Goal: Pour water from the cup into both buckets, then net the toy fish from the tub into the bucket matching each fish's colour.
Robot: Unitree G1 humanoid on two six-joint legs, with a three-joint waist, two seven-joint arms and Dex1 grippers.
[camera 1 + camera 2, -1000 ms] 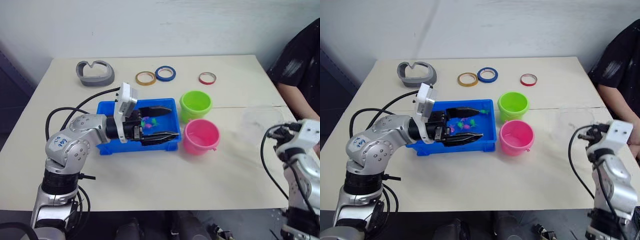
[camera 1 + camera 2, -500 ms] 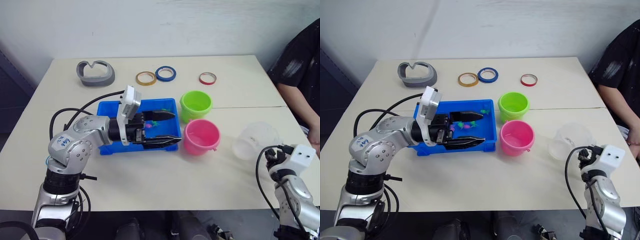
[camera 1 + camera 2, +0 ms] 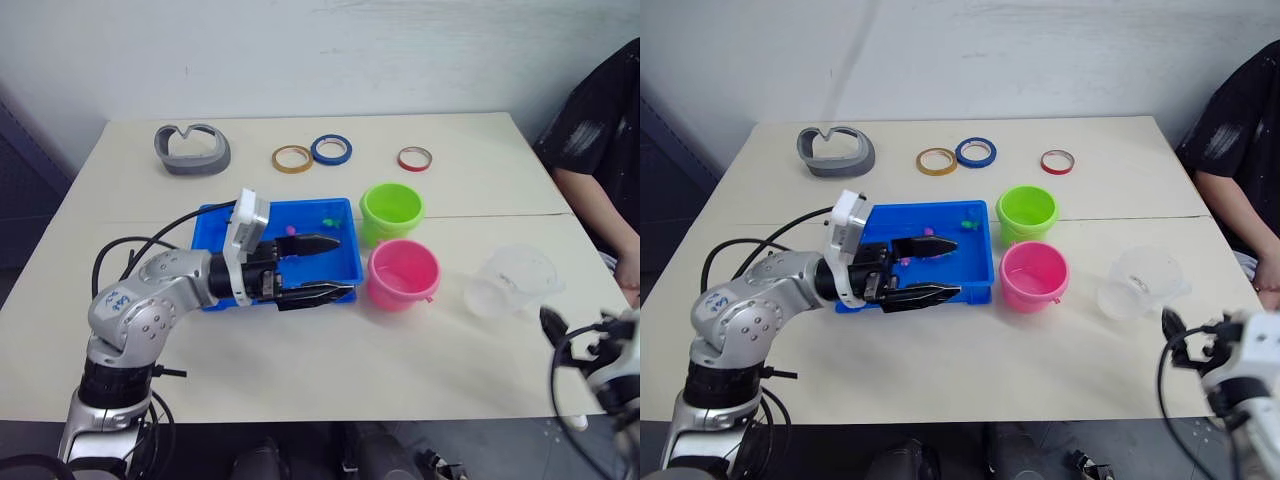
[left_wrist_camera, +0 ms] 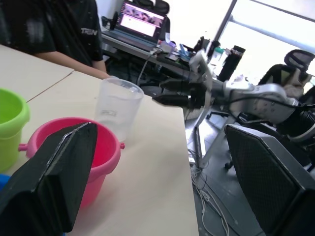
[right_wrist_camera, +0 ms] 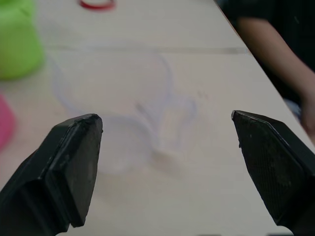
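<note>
Reaching over the near rim of the blue tub with the left gripper, both black fingers spread apart and holding nothing, one finger above the tub's inside, the other along its front wall. Lying in the tub, mostly toward the far side: a few tiny toy fish, green and pink, none touched. Standing just beside the tub toward the right: lime green bucket farther back, pink bucket nearer, the two touching or nearly so. Sitting upright on the desk to the right of the pink bucket, apart from it: the clear cup, handle turned toward the right gripper. Hovering near the cup at the desk's right edge, right gripper wide open and empty, cup seen between its fingers but not touched. Resting along the far side of the desk: grey curved piece, yellow ring, blue tape roll, red ring. Sitting at the far right: a person in a black top, forearm by the desk edge.
</note>
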